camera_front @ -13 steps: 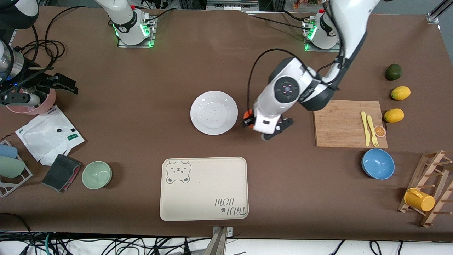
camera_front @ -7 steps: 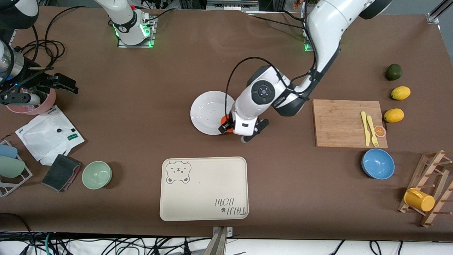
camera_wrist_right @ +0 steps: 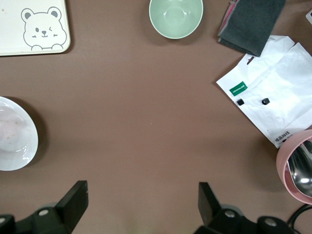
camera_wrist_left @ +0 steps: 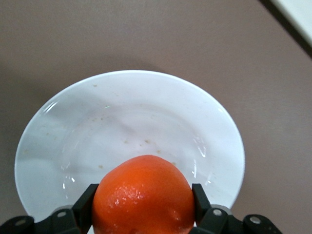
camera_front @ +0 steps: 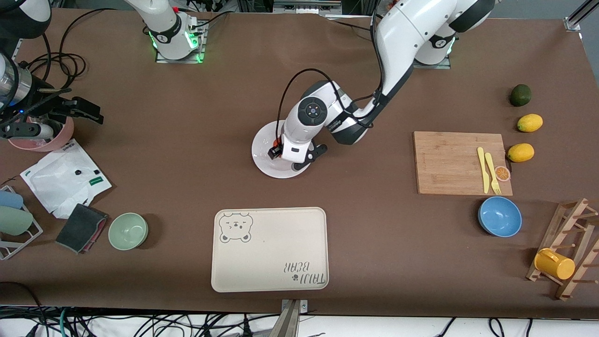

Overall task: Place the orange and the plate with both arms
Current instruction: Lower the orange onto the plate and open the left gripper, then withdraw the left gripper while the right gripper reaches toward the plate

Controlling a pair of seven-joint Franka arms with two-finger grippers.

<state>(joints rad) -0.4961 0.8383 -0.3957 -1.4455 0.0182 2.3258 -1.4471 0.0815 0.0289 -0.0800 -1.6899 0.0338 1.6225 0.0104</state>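
Observation:
The orange (camera_wrist_left: pixel 144 197) is a bright red-orange round fruit gripped between my left gripper's (camera_wrist_left: pixel 144 207) two black fingers. The gripper holds it over the white plate (camera_wrist_left: pixel 126 112), near the plate's middle. In the front view the left gripper (camera_front: pixel 279 148) hangs over the plate (camera_front: pixel 263 161) at the table's centre, and a bit of the orange (camera_front: pixel 277 142) shows beside the hand. My right gripper (camera_wrist_right: pixel 141 207) is open and empty; it waits up over the right arm's end of the table (camera_front: pixel 70 112), by the pink bowl. The plate's edge (camera_wrist_right: pixel 12 136) shows in the right wrist view.
A beige bear tray (camera_front: pixel 269 250) lies nearer the front camera than the plate. A green bowl (camera_front: pixel 128 230), grey cloth and white bag (camera_front: pixel 61 178) lie toward the right arm's end. A cutting board (camera_front: pixel 449 164), blue bowl (camera_front: pixel 500 216) and lemons (camera_front: pixel 529 122) lie toward the left arm's end.
My left gripper has carried the orange from beside the plate, on the left arm's side, to over the plate. The right arm has not moved.

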